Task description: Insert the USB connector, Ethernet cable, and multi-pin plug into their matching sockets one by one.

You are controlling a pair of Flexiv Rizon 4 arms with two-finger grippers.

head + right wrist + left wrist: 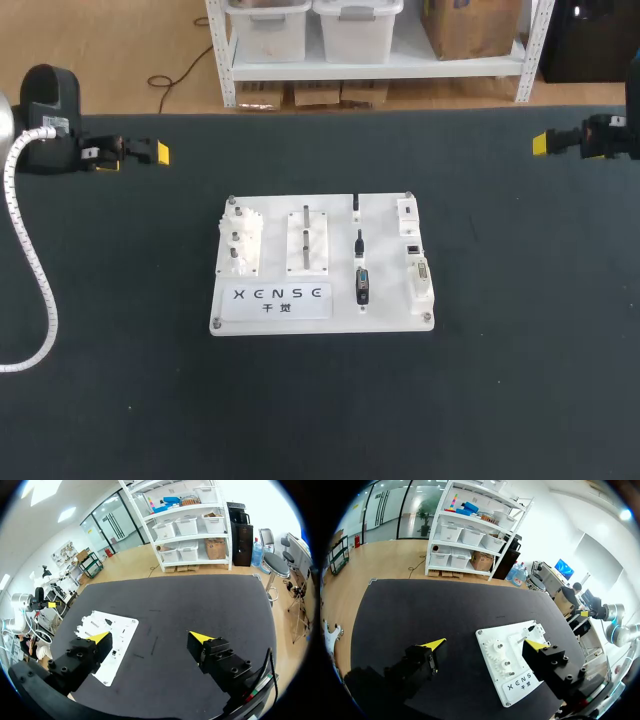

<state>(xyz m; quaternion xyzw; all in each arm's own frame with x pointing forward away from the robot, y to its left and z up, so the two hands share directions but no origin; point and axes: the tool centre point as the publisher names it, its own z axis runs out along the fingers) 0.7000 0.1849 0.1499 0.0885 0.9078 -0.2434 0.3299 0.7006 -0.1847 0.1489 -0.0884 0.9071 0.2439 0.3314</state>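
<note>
The dark table (500, 380) fills the head view, with my left arm (50, 110) at its far left edge and my right arm (610, 135) at its far right edge, both well apart from the work. A white board (385, 230) lies flat at the middle of the table. The left gripper (485, 644) hangs above the mat with its fingers spread wide and nothing in them; the right gripper (150, 637) is likewise released and empty. On the board, a gear block (240, 240) stands at the left end. Right of centre, three loose plugs lie in one column: the multi-pin plug (362, 285) nearest the front, the Ethernet cable (358, 243) in the middle, and the USB connector (356, 205) farthest back. The sockets (418, 275) sit just beside them along the right edge, none filled.
</note>
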